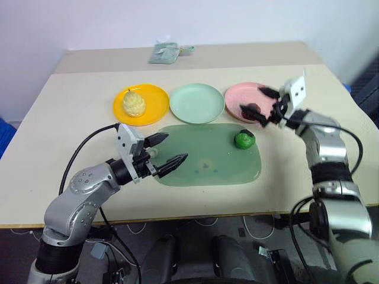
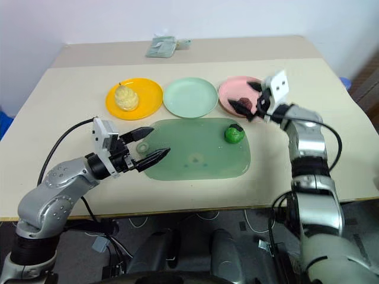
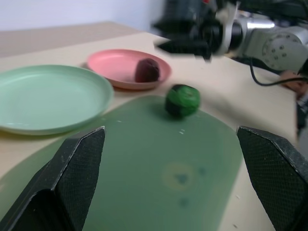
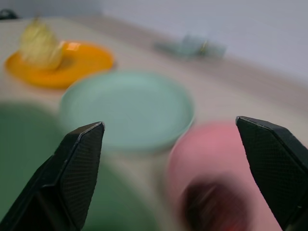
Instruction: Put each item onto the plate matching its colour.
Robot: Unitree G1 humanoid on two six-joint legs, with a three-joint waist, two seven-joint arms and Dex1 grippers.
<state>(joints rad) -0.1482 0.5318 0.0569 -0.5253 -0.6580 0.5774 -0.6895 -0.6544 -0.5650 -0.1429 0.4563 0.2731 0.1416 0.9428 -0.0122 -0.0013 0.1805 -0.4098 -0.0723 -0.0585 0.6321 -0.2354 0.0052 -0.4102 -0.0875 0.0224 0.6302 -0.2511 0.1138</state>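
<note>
We list, across the upper middle of the head view, three plates in a row on the counter [image 1: 53, 154]: orange-yellow plate [image 1: 155, 106] at left, mint green plate [image 1: 197, 103] in the centre, pink plate [image 1: 240, 94] at right.

The pale yellow pear [image 1: 133, 103] stands on the orange-yellow plate. The dark red ball [image 3: 147, 70] lies on the pink plate. The green ball [image 1: 244, 139] sits on the large green mat [image 1: 207, 157], at the mat's upper right, just below the pink plate.

We note the left gripper [image 1: 167, 150] in the centre-left of the frame, over the mat's left end; its fingers [image 1: 175, 162] are spread apart and hold nothing.

The right gripper [image 1: 259, 101] is at upper right, over the pink plate, its fingers spread wide and empty, the red ball lying free below them.

A small folded grey-green item [image 1: 164, 53] lies at the counter's far edge, top centre.
</note>
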